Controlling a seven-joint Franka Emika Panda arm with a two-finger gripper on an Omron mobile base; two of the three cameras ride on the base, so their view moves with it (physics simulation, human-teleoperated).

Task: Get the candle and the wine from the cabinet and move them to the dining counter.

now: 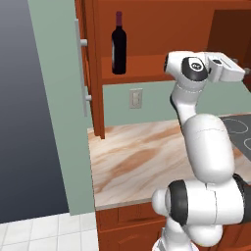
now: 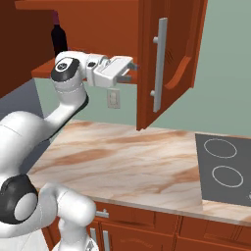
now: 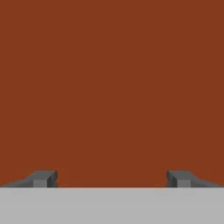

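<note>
- Nearest the lens in the left base view, the white Franka arm with dark joints (image 1: 206, 162) bulges up from 5 o'clock, bends at a dark elbow and reaches level toward 2 o'clock.
- Its two-finger gripper (image 1: 243, 71) sits at the right edge of that view, at the height of the cabinet floor; the fingers are too cut off to judge there.
- The dark glass wine bottle with maroon capsule (image 1: 118, 45) stands upright at 12 o'clock on the bottom board of the reddish-brown wooden wall cabinet (image 1: 147, 34), near its left wall and well apart from the hand.
- Below lies a tan marble-patterned wall counter (image 1: 142, 157), bare between its front edge and the wall, with a black stovetop (image 1: 240, 130) at 3 o'clock.
- In the right base view the arm rises from 8 o'clock, and the forearm runs flat toward 1 o'clock.
- The gripper (image 2: 133, 71) points at the cabinet's open door edge, just beside it, fingertips close to the cabinet floor's front edge.
- The bottle (image 2: 59, 38) stands at 11 o'clock, behind the wrist.
- The open arched-panel door (image 2: 169, 59) with a long silver bar handle (image 2: 159, 63) hangs at 1 o'clock, narrowing the room on that side.
- In the hand view, two dark fingertips (image 3: 43, 179) stand wide apart, nothing between them, facing flat reddish-brown wood.
</note>
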